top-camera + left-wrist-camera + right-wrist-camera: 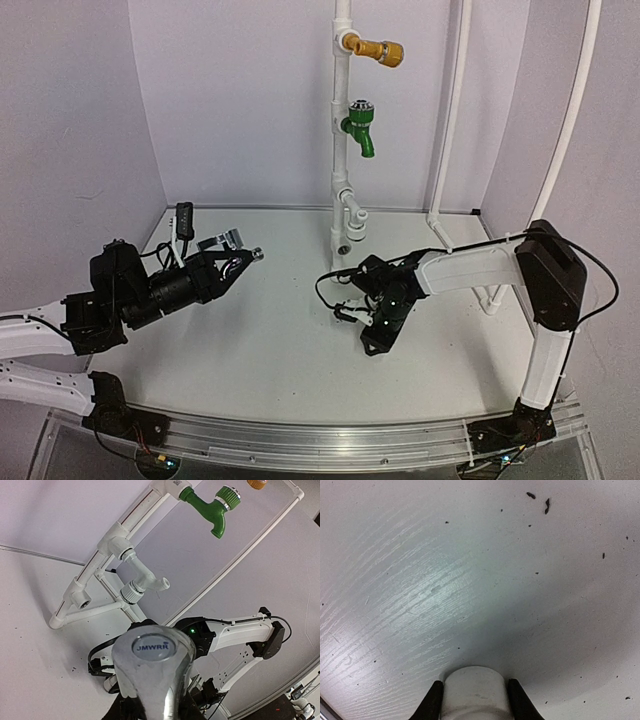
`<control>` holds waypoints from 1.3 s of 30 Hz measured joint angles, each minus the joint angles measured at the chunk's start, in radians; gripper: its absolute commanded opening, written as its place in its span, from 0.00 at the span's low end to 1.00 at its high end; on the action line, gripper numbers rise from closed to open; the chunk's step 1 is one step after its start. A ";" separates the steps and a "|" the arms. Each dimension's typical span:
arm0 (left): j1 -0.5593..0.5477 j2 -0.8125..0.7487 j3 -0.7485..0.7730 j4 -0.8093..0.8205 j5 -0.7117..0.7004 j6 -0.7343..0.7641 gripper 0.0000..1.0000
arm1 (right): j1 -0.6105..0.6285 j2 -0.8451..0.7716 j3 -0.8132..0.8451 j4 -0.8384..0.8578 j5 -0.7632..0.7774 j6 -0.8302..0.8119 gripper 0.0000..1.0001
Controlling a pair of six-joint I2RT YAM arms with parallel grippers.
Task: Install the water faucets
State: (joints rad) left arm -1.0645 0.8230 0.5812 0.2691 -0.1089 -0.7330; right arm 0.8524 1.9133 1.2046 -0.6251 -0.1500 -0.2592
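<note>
My left gripper (240,262) is shut on the shiny silver-grey metal tap (232,242) and holds it above the table, pointing toward the pipe stand. In the left wrist view the tap's lever handle (152,650), with its round "JMWRR" cap, fills the bottom centre and hides my fingers. My right gripper (375,343) points down at the table right of centre. In the right wrist view it (475,702) is shut on the short white plastic fitting (475,690), close above the table top. The fitting is hidden in the top view.
A white pipe stand (342,150) rises at the back centre. It carries a yellow-brass tap (380,50), a green tap (360,125) and a white tap (352,215). An open socket (81,600) sits low on it. More white pipes (450,120) stand at the right.
</note>
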 measured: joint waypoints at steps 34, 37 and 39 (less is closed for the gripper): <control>0.005 0.108 0.049 0.161 0.421 -0.017 0.00 | 0.249 -0.713 -0.006 0.389 -0.167 -0.579 0.00; 0.005 0.145 0.076 0.208 0.506 -0.032 0.00 | 0.248 -0.736 -0.035 0.498 -0.154 -0.638 0.00; 0.005 0.169 0.095 0.231 0.556 -0.043 0.00 | 0.249 -0.749 -0.055 0.570 -0.154 -0.690 0.00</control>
State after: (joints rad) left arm -1.0592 0.9919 0.6765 0.5006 0.4468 -0.7760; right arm 1.1017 1.1646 1.1500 -0.0553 -0.3038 -0.9487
